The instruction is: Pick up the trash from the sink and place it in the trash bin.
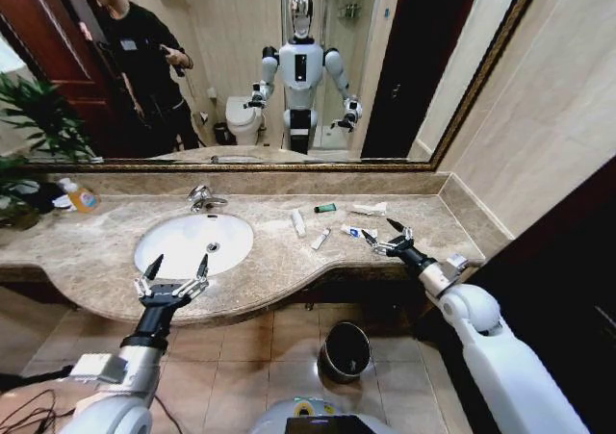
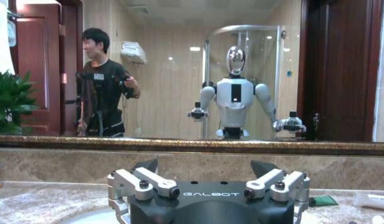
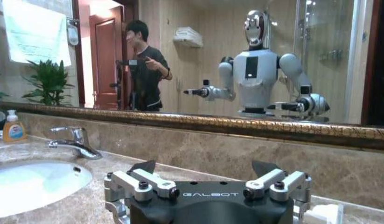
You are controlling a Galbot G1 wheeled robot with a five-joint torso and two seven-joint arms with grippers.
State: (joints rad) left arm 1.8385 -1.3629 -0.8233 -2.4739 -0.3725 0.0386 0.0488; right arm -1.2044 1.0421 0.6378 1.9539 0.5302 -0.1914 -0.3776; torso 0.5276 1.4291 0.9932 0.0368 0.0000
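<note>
The oval white sink (image 1: 183, 246) with its chrome faucet (image 1: 204, 199) sits in the marble countertop (image 1: 87, 246). The trash lies on the counter to the right of the basin. It comprises two white tubes (image 1: 298, 223) (image 1: 320, 239), a blue-printed tube (image 1: 352, 231), a dark-green piece (image 1: 325, 208) and a flat white wrapper (image 1: 369, 209). My right gripper (image 1: 380, 232) is open just right of the blue-printed tube. My left gripper (image 1: 176, 268) is open over the basin's front rim, holding nothing. The dark trash bin (image 1: 345, 351) stands on the floor below the counter.
An orange-liquid soap bottle (image 1: 80, 196) and a potted plant (image 1: 29, 126) stand at the counter's left end. A large mirror (image 1: 404, 68) runs behind the counter and a wall closes the right end. In the right wrist view the faucet (image 3: 70, 142) and basin (image 3: 30, 184) lie at the left.
</note>
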